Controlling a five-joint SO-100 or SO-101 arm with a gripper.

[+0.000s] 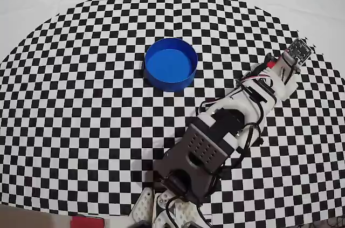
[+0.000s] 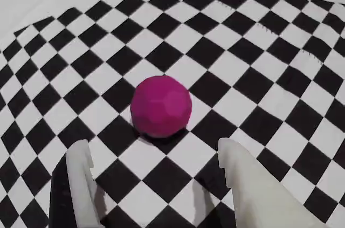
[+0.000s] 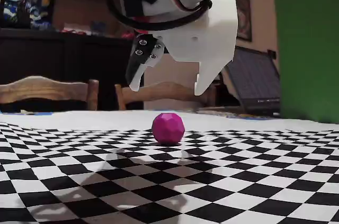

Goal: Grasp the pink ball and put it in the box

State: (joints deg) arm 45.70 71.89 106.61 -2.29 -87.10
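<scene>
Below the open end effector (image 3: 167,85), one pink ball (image 3: 168,127) rests.

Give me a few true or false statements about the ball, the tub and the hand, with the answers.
1. The ball rests on the checkered cloth. True.
2. The hand is shut on the ball. False: in the fixed view it hangs open above the ball, touching nothing.
3. The blue tub is empty. True.
4. The ball lies right against the tub. False: the tub sits near the cloth's middle in the overhead view, and the arm reaches to the right edge, well away from it.
5. In the wrist view, the ball lies beyond the two fingertips. True.
</scene>
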